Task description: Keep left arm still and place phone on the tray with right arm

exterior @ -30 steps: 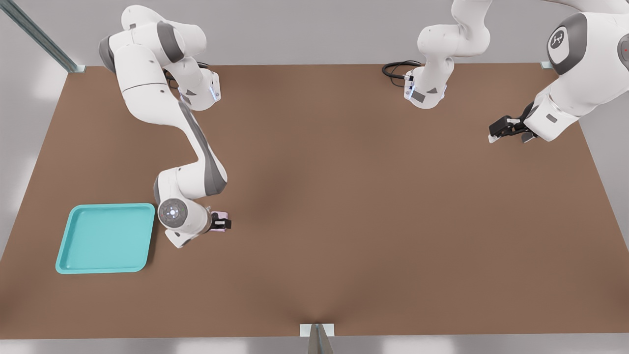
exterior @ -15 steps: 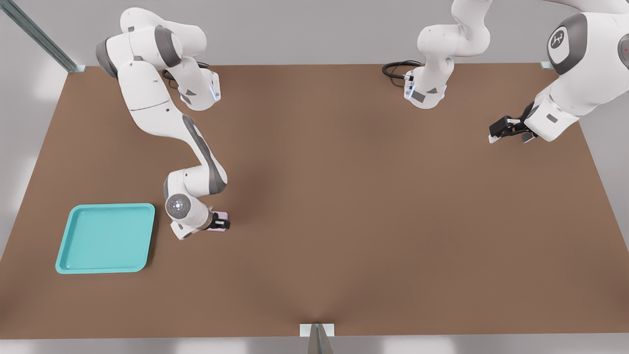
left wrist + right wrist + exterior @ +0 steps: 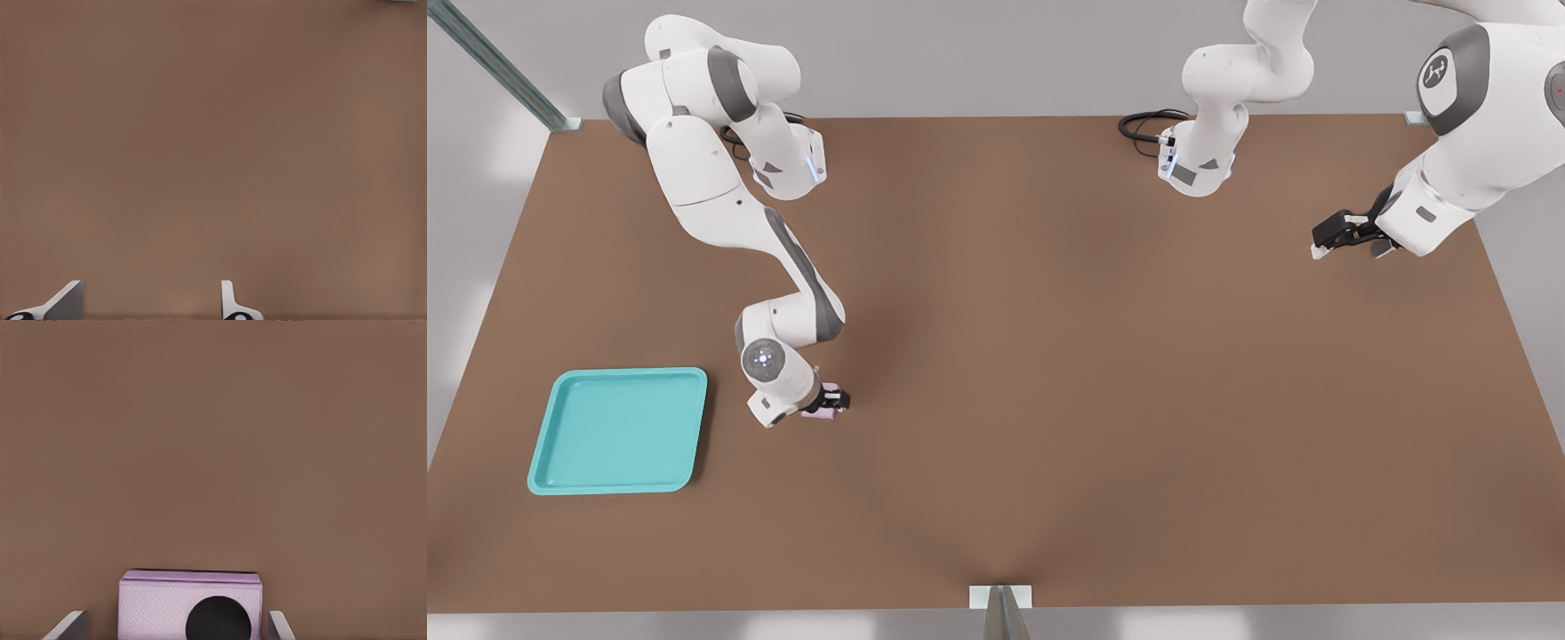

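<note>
Straddling the phone (image 3: 190, 605), my gripper (image 3: 829, 402) stands wide, unclosed; it looks rigid, light, slick — I'd pinch its side edges.

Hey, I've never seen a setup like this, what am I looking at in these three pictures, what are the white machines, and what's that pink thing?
These are simulated robot arms at a brown table. The wide picture looks down on the whole scene; the other two come from cameras on the arms' wrists. The right arm is the working one. Its pincer is down at the phone, a small pink folded one. In the right wrist view, the phone sits between the two fingertips, with small gaps either side, so nothing is gripped yet. The turquoise tray, where the phone should go, lies towards the front view's left.
</note>
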{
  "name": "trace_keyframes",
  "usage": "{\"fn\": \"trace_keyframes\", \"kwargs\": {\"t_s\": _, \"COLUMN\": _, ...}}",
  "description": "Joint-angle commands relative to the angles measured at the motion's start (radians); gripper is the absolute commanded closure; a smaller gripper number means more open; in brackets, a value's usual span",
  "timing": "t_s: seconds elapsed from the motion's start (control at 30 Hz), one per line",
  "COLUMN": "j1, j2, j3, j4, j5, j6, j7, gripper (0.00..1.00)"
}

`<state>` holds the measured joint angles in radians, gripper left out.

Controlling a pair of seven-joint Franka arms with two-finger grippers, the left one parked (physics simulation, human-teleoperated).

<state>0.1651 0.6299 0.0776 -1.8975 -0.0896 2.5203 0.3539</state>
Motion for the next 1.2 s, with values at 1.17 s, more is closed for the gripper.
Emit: {"fn": "trace_keyframes", "kwargs": {"t_s": 1.17, "j1": -0.601, "j2": 0.05, "j3": 0.007, "j4": 0.239, "j5": -0.001, "j6": -0.215, "j7": -0.925, "gripper": 0.27}}
